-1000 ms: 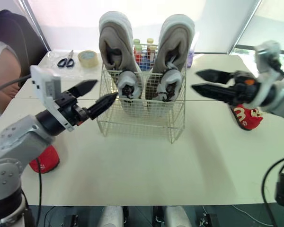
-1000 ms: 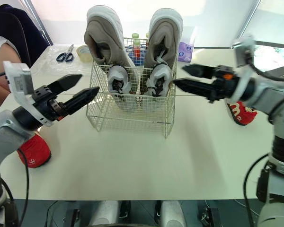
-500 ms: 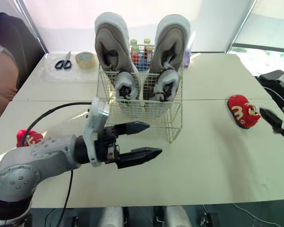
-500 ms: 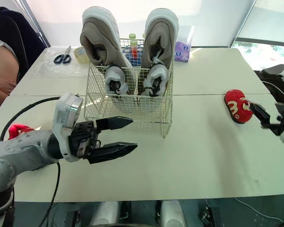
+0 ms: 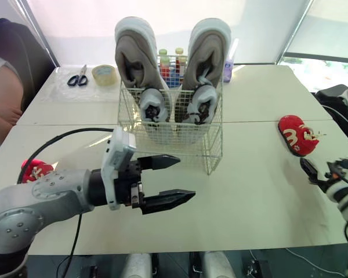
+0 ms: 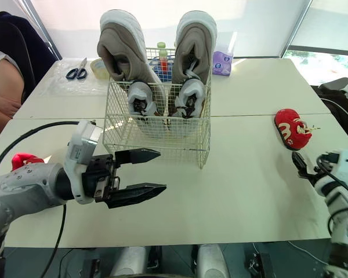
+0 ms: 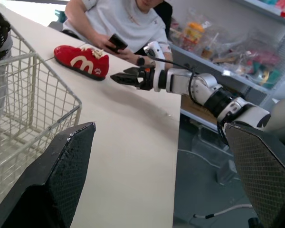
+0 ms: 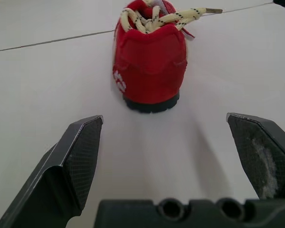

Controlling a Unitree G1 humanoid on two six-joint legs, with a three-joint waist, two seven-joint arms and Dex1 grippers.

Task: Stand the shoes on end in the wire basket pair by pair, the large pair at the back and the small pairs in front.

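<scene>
Red shoe point(image 8: 149, 61) flat on table point(image 5: 249, 197), heel toward right hand point(image 8: 164, 121): wide, empty. Left hand point(image 5: 182, 178) wide, empty, near wire basket point(image 5: 171, 136) of upright grey shoes point(image 5: 140, 52).

Wire basket point(image 5: 171, 130): is standing on the surface point(image 5: 249, 197), centred, towards the back.
Large shoes point(image 5: 136, 55): are standing on end side by side at the back of the basket.
Small shoes point(image 5: 152, 104): are sitting in the basket just in front of the large shoes.
Bottles point(image 5: 169, 61): are standing behind the basket.
Scissors point(image 5: 78, 76), tape roll point(image 5: 105, 73): are lying back left, tape to the right.
Left loose shoe point(image 5: 35, 171): is lying near the left edge.
Right loose shoe point(image 5: 297, 135): is lying right, well apart from the basket.
Left pincer point(image 5: 185, 178): is hovering near the basket's front.
Right pincer point(image 5: 308, 169): is hovering near the right loose shoe, apart from it.
</scene>
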